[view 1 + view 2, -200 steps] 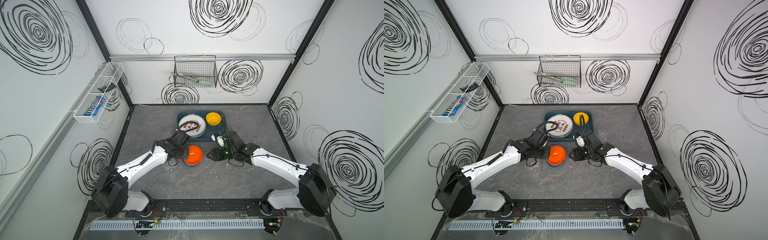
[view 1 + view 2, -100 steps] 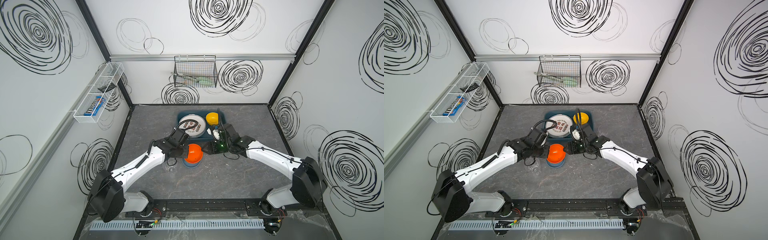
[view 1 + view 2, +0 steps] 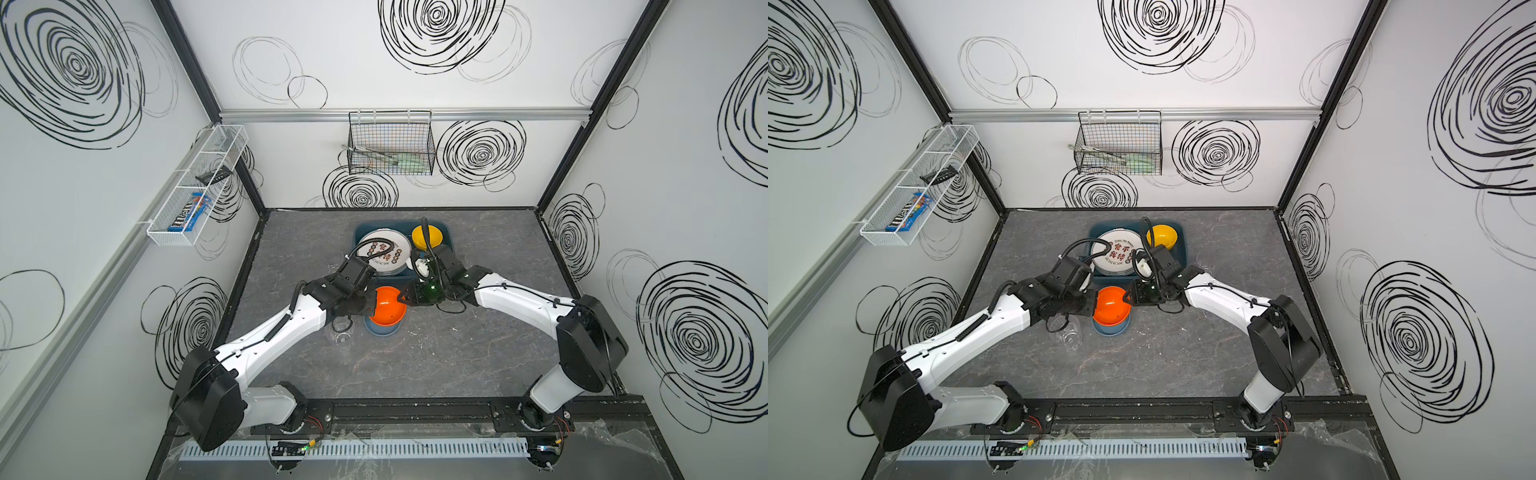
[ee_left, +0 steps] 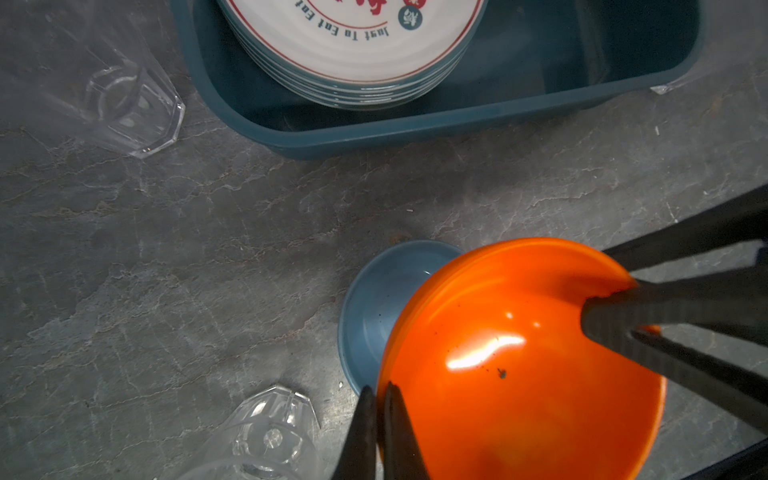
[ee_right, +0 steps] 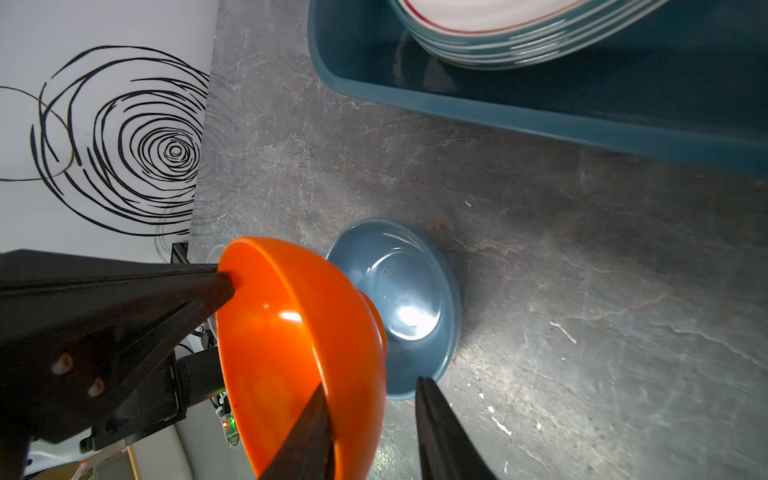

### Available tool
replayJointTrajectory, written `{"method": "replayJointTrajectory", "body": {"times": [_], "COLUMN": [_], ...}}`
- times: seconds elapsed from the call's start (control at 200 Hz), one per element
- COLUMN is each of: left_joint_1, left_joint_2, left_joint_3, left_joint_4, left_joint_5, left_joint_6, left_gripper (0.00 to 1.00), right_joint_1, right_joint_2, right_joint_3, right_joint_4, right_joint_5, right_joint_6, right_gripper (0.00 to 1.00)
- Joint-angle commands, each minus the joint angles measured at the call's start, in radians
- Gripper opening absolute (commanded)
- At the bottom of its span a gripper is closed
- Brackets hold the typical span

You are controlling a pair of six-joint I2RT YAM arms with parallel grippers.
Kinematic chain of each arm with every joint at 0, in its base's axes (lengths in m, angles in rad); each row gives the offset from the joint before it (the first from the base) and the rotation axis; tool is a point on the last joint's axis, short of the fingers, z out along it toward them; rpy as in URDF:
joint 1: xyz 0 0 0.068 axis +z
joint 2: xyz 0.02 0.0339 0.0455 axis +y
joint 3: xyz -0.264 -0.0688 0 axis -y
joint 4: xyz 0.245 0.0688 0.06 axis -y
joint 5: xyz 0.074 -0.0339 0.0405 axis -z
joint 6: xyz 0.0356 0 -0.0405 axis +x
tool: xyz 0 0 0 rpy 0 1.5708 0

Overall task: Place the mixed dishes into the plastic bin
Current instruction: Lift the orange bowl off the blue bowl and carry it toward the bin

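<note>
**Entry: dish clearing, state part-way**

**Top views.** The plastic bin (image 3: 357, 232) sits at the middle of the table's (image 3: 478, 353) rear edge. It holds a stack of plates (image 3: 390, 249) in its left half and one yellow bowl (image 3: 432, 237) in its rear right corner. The orange bowl (image 3: 386, 309) is near the table's centre, just in front of the bin, tilted over a blue bowl (image 3: 382, 330) that rests on the table. The left gripper (image 3: 371, 305) is at the orange bowl's left rim and the right gripper (image 3: 401, 296) at its right rim. One tumbler (image 3: 343, 334) stands just beside the blue bowl, toward the table's left edge.

**Left wrist view.** The left gripper is clenched on the orange bowl's rim, with the wall pinched between its fingers. A second tumbler (image 4: 124, 99) lies just outside the bin's front left corner (hidden under the arm in both top views).

**Right wrist view.** The right gripper is part open and astride the opposite rim. One finger is inside the bowl and the other outside, with a gap to the wall, so no clamp is seen. The blue bowl is empty.

**Tally.** In the bin: the plates and the yellow bowl. Outstanding: the orange bowl (in hand), the blue bowl and two tumblers. Judged a little past half done.
</note>
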Motion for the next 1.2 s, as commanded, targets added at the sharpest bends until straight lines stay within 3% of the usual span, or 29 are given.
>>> {"method": "replayJointTrajectory", "body": {"times": [0.0, 0.12, 0.295, 0.435, 0.535, 0.64, 0.906, 1.196], "left_joint_1": [0.0, 0.0, 0.0, 0.009, 0.023, 0.046, 0.114, 0.225], "left_joint_2": [-0.032, -0.034, -0.04, -0.045, -0.057, -0.085, -0.176, -0.308], "left_joint_3": [0.033, 0.032, 0.029, 0.02, 0.014, 0.003, -0.049, -0.141], "left_joint_4": [0.012, 0.011, 0.008, 0.008, 0.012, 0.024, 0.072, 0.168], "left_joint_5": [0.011, 0.012, 0.014, 0.017, 0.026, 0.051, 0.147, 0.304], "left_joint_6": [-0.013, -0.016, -0.022, -0.029, -0.035, -0.044, -0.07, -0.119], "left_gripper": [0.0, 0.0, 0.0, 0.26, 0.37, 0.4, 0.61, 0.72], "right_joint_1": [0.007, 0.007, 0.007, 0.007, 0.007, 0.007, -0.014, -0.1], "right_joint_2": [0.019, 0.028, 0.035, 0.044, 0.053, 0.065, 0.082, 0.088], "right_joint_3": [0.03, 0.035, 0.05, 0.084, 0.115, 0.151, 0.233, 0.295], "right_joint_4": [-0.018, -0.02, -0.038, -0.085, -0.13, -0.176, -0.262, -0.311], "right_joint_5": [-0.013, -0.017, 0.005, 0.052, 0.1, 0.14, 0.223, 0.255], "right_joint_6": [0.003, 0.002, -0.01, -0.036, -0.06, -0.083, -0.123, -0.136], "right_gripper": [0.28, 0.17, 0.1, 0.08, 0.07, 0.06, 0.06, 0.06]}}
